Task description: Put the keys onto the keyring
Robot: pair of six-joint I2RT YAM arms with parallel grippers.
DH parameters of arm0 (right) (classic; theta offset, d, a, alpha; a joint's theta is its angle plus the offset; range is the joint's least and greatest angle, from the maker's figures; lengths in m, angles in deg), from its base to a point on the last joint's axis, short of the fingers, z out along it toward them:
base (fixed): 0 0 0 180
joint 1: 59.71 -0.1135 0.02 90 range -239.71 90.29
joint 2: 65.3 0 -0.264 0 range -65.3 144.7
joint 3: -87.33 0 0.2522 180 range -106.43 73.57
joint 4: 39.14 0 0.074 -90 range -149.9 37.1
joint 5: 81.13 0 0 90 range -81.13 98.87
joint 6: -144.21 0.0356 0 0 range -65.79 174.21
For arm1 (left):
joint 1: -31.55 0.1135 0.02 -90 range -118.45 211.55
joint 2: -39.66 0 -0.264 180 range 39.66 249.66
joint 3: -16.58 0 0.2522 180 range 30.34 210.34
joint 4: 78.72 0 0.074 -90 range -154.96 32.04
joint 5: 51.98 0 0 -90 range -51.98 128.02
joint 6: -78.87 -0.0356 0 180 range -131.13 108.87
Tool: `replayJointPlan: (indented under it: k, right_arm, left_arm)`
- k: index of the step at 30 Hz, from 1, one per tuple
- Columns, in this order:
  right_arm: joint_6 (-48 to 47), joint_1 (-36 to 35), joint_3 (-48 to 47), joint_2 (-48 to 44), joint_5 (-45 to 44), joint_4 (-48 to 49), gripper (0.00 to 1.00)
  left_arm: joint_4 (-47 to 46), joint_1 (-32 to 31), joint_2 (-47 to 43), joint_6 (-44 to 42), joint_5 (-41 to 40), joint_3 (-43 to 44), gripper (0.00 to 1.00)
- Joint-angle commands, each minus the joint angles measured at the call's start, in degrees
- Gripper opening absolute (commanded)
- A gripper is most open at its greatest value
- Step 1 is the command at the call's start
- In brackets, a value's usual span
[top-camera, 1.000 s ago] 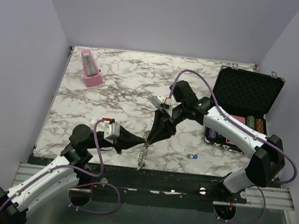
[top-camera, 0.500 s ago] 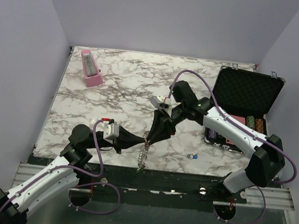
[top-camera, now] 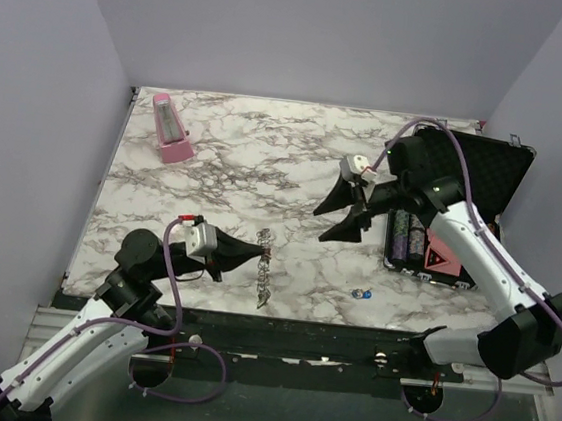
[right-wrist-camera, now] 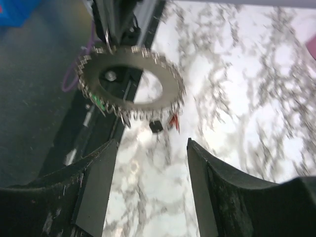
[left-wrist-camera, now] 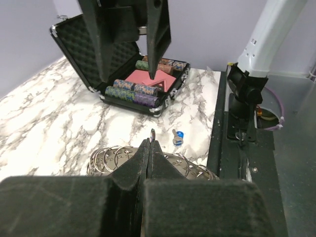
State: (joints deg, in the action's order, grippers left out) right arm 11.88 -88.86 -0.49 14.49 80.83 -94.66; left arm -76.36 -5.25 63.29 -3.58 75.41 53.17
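Pinched between the fully shut jaws of the left gripper (top-camera: 258, 256): a flat grey metal keyring (top-camera: 263, 281) with a jagged toothed rim and a wide hole, fringed with small wire loops (blurred in the right wrist view). Held near the front edge of the white marble-patterned table (top-camera: 216, 163), toward 6 o'clock. Seen edge-on from above, long axis running 12 to 6 o'clock, broad faces toward 3 and 9. Up between 1 and 2 o'clock from it, the right gripper (top-camera: 334, 219), jaws well apart, gripping nothing. Lying at 3 o'clock of the ring, apart from it, one tiny blue-headed silver key (top-camera: 360, 293).
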Motion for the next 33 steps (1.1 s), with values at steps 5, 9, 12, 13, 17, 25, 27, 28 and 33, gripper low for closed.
replayJointPlan:
  k: [5,9,12,13,17,25,27,28,33]
  right_arm:
    - [-18.01,7.34,12.34,-6.92,-15.97,-13.76,0.68]
    - [-37.30,9.20,20.61,-8.94,-15.45,-21.27,0.69]
    - [-36.08,9.20,24.13,-8.69,-17.20,-16.62,0.69]
    - [-35.12,9.28,25.01,-8.60,-18.34,-15.30,0.69]
    - [-33.53,9.20,29.75,-9.74,-24.31,-11.08,0.69]
    - [-27.12,9.37,34.25,-11.94,-29.33,-3.69,0.69]
    - [-25.80,9.46,34.33,-10.71,-29.51,-2.28,0.68]
    - [-24.75,9.63,34.51,-9.84,-29.95,-1.32,0.67]
    - [-23.68,10.77,35.13,-7.63,-28.73,-0.43,0.65]
  left_arm:
    - [15.60,0.59,1.93,-9.92,-2.58,10.83,0.00]
    - [18.25,0.67,0.98,-13.35,-2.32,10.57,0.00]
    - [17.73,0.67,-1.04,-14.41,-2.84,8.55,0.00]
    - [17.73,0.76,-1.57,-14.58,-2.76,8.20,0.00]
    - [19.74,0.67,-3.51,-15.81,-3.02,8.20,0.00]
    - [22.30,0.67,-6.06,-16.43,-4.34,7.32,0.00]
    - [22.38,0.67,-5.80,-16.43,-3.99,7.32,0.00]
    - [22.30,0.67,-5.71,-16.34,-3.90,7.32,0.00]
    - [22.82,0.85,-4.92,-16.52,-3.29,7.58,0.00]
